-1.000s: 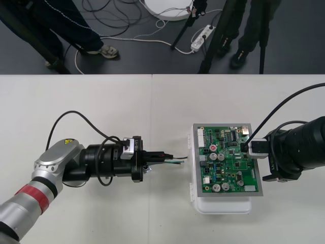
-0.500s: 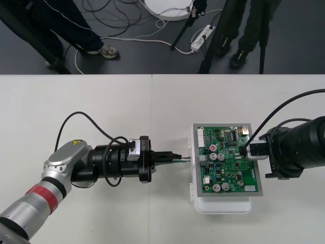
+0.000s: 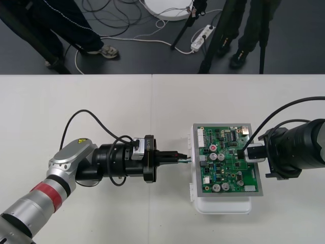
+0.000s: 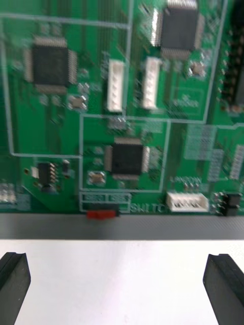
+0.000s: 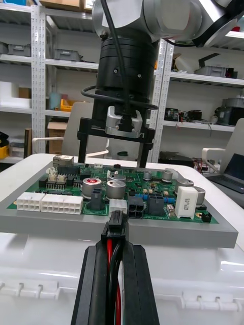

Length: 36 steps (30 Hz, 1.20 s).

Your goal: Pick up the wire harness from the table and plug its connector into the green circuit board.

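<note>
My left gripper point(image 3: 176, 158) is shut on the wire harness point(image 3: 185, 159), holding it level just left of the green circuit board point(image 3: 227, 168). In the left wrist view the fingers point(image 5: 91, 284) clamp the red and black wires. The black plug point(image 5: 115, 226) sticks out in front of them, close to the board's point(image 5: 152, 203) near edge and short of its black connectors. My right gripper point(image 3: 246, 152) hovers over the board's right edge, and the left wrist view shows this other gripper point(image 5: 117, 144) standing open. Its fingertips point(image 4: 14, 282) stand far apart beside the board point(image 4: 122, 101).
The board sits on a white base point(image 3: 223, 205) at the table's right centre. White sockets point(image 5: 48, 204) and capacitors point(image 5: 116, 188) line the board's near side. Bare table lies around both arms. Cables and legs show on the dark floor beyond the far edge.
My left gripper has carried the harness to the right, bringing the plug up to the board's left edge. The right gripper has barely shifted.
</note>
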Tool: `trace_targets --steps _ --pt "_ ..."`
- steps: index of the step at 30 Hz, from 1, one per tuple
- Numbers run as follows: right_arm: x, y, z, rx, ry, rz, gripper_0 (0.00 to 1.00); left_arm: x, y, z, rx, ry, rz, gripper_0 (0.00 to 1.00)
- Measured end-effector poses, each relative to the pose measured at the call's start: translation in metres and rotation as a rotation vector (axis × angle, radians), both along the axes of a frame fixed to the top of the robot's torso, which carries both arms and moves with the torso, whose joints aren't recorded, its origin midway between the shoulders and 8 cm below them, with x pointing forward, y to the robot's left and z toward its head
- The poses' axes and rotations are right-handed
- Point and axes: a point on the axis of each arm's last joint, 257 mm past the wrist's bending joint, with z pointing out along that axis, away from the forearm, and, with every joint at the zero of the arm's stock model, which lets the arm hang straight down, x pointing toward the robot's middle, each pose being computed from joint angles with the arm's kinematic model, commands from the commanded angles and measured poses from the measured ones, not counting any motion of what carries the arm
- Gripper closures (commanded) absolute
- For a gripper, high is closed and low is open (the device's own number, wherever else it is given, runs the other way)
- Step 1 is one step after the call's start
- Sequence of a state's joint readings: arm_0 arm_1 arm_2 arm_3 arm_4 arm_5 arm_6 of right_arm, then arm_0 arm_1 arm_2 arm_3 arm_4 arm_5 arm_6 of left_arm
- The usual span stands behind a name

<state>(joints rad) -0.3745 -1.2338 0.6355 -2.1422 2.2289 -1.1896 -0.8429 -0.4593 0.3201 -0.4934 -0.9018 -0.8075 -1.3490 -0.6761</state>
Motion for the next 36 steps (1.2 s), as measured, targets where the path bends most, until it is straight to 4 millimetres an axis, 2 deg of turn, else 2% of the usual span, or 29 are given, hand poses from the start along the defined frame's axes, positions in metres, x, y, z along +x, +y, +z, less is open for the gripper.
trace_targets --steps 17,23,36 --pt "-0.004 0.011 0.000 0.017 0.002 0.016 0.00 -0.013 -0.011 -0.007 0.025 0.003 -0.048 1.00" --pt "-0.004 0.017 -0.002 0.048 0.010 -0.027 0.00 -0.013 -0.013 -0.008 0.025 0.004 -0.045 1.00" --pt "-0.005 0.016 -0.003 0.038 0.014 -0.028 0.00 -0.007 -0.018 -0.009 0.029 0.008 -0.022 1.00"
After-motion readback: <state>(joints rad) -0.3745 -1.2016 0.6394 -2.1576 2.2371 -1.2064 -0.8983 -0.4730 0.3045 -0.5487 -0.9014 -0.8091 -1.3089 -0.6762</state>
